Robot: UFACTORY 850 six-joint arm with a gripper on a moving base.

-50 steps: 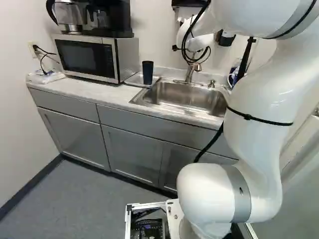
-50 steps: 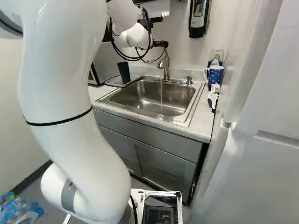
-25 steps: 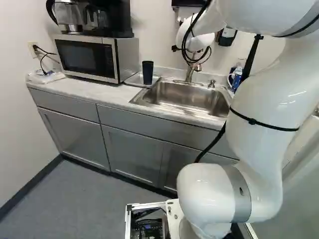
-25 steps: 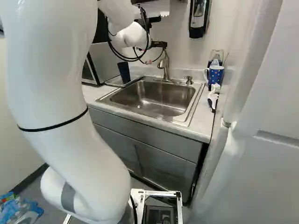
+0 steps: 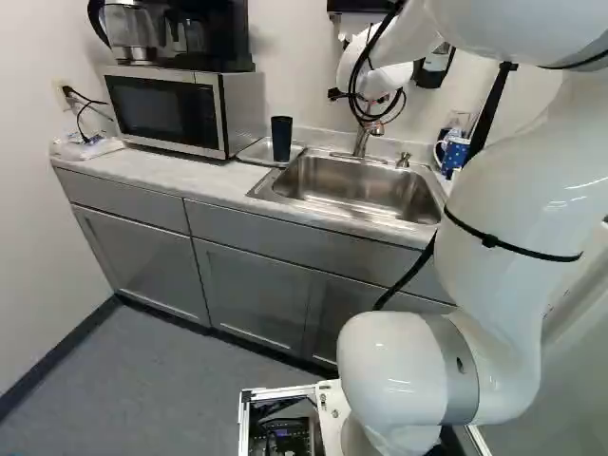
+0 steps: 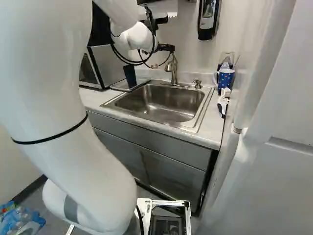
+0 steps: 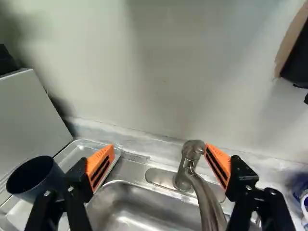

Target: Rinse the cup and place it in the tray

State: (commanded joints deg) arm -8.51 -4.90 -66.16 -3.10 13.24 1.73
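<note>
My gripper point(image 6: 165, 48) is above the back of the sink by the faucet in the right base view. In the wrist view the gripper point(image 7: 160, 153) stands open, its orange-padded fingers wide apart. The faucet point(image 7: 202, 195) shows beyond them, its top close beside one fingertip; contact cannot be told. A dark blue cup point(image 5: 281, 139) stands upright, mouth up, on the metal tray point(image 5: 253, 155) left of the sink. In the wrist view the cup point(image 7: 36, 175) lies beyond the other finger, partly hidden by it. No water stream shows under the faucet.
The sink point(image 6: 159, 103) is sunk into the counter point(image 5: 152, 171). A microwave point(image 5: 176, 109) stands left of the tray, with a coffee maker point(image 5: 195, 38) on top. Right of the sink are a blue dotted mug point(image 6: 225, 78) and a brush point(image 6: 223, 103). A soap dispenser point(image 6: 208, 19) hangs above.
The water stream seen falling from the faucet has thinned and gone. My arm's large links have swung outward, while the gripper has shifted only slightly. The cup and tray have not moved.
</note>
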